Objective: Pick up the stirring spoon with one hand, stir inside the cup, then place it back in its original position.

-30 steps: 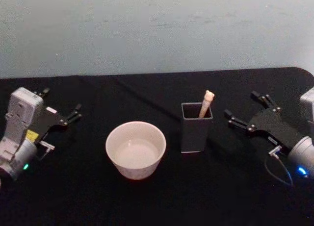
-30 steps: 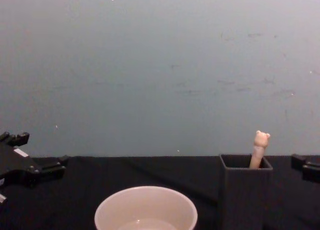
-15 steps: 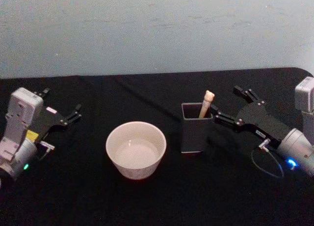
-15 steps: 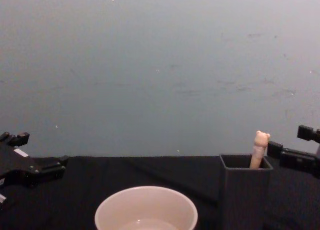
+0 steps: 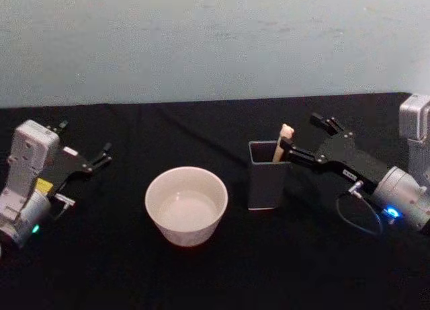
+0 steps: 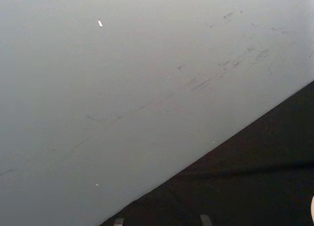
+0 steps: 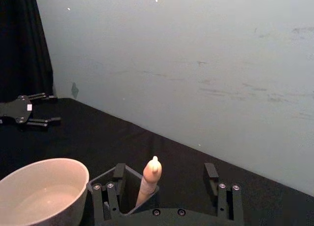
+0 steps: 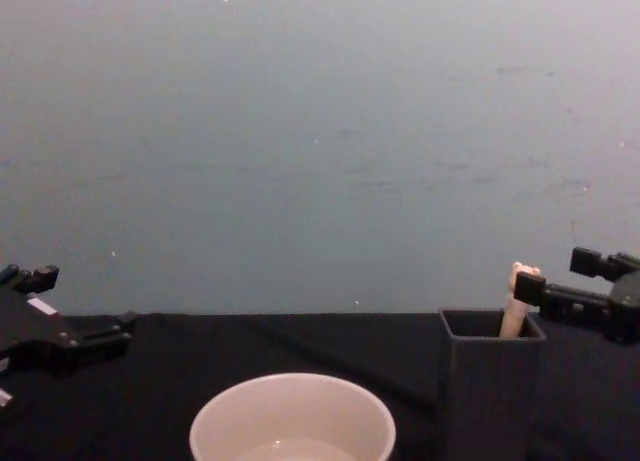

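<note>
Stirring spoon [image 5: 283,140]: beige handle, standing near-upright in holder, top protruding.
Holder [image 5: 267,185]: tall dark grey square box, upright, just beside cup.
Cup [image 5: 185,233]: wide, round, cream-white, upright.

The cup [image 5: 176,229] is cream-white, the holder [image 5: 267,185] dark grey, the stirring spoon [image 5: 284,136] beige-handled, the worktop [image 5: 201,276] plain black, the wall [image 5: 201,41] pale blue-grey with faint scuffs, and the left gripper [image 5: 85,136] and right gripper [image 5: 298,132] black.

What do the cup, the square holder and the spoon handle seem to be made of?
Cup: probably glazed ceramic, cream, smooth with a soft sheen; could be plastic. Holder: likely matt dark grey plastic, thin flat walls. Spoon handle: beige, matt, maybe wood or resin; too small to tell.
</note>
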